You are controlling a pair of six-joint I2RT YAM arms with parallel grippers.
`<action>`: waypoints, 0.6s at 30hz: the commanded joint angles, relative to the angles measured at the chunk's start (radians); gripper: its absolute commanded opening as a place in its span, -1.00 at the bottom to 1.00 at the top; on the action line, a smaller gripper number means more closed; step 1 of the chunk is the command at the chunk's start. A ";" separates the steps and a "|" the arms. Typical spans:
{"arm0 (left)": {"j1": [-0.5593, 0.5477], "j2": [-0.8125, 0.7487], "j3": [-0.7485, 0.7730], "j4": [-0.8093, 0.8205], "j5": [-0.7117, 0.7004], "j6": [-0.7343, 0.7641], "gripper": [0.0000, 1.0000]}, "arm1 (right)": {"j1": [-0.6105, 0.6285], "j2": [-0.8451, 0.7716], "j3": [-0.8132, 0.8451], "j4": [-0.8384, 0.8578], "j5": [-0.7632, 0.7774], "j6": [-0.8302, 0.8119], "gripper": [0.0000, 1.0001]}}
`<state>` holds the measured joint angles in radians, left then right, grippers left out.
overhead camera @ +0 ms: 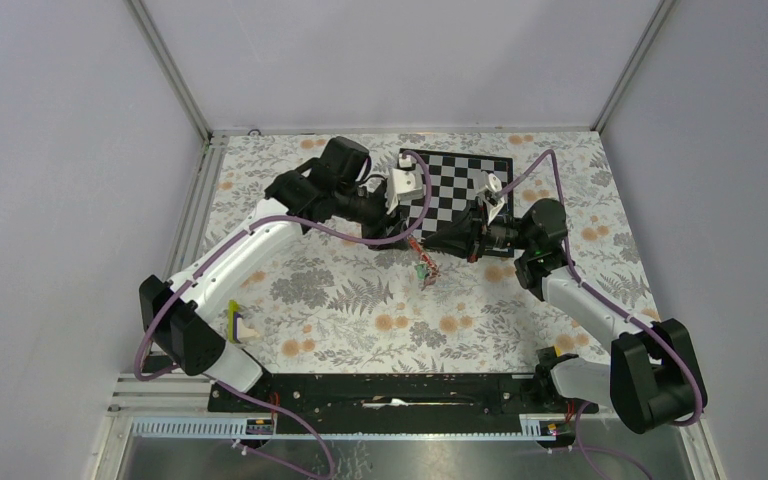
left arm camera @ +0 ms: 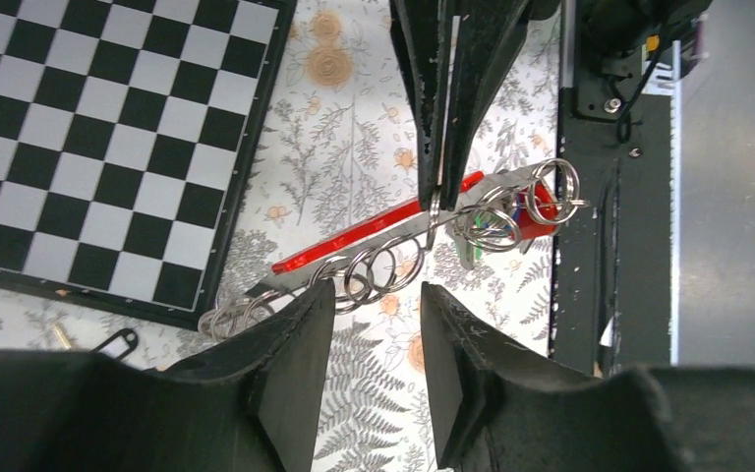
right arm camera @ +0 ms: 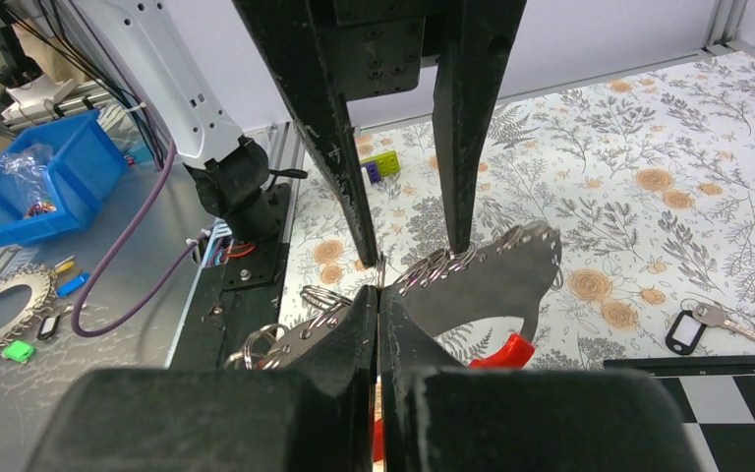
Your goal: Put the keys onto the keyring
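Right gripper (right arm camera: 378, 295) clamped on a keyring (left arm camera: 435, 208)
Left gripper (left arm camera: 378, 290), jaws apart, should probably close squarely on the neighbouring rings (left arm camera: 369, 270)

Pale grey walls (overhead camera: 60, 150) are enclosing a floral-patterned tabletop (overhead camera: 360, 310), with a black-and-white checkerboard (overhead camera: 455, 180) lying toward the upper centre of the frame.

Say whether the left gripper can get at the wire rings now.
Likely yes: the left gripper is open, the rings just past its fingertips; the right gripper holds one from the opposite side.
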<state>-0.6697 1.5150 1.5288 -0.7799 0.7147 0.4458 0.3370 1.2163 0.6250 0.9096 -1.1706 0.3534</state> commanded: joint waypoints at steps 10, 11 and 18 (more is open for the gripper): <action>0.000 -0.067 -0.018 0.093 0.058 -0.030 -0.14 | -0.013 -0.020 -0.016 0.132 -0.015 0.051 -1.00; 0.001 -0.076 -0.022 0.093 0.060 -0.025 -0.13 | -0.015 -0.020 -0.018 0.131 -0.014 0.049 -1.00; 0.000 -0.128 -0.066 0.159 0.094 -0.024 -0.01 | -0.018 -0.013 -0.018 0.147 -0.014 0.062 -1.00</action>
<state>-0.6716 1.4441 1.4799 -0.7082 0.7502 0.4149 0.3252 1.2163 0.6006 0.9688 -1.1717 0.4011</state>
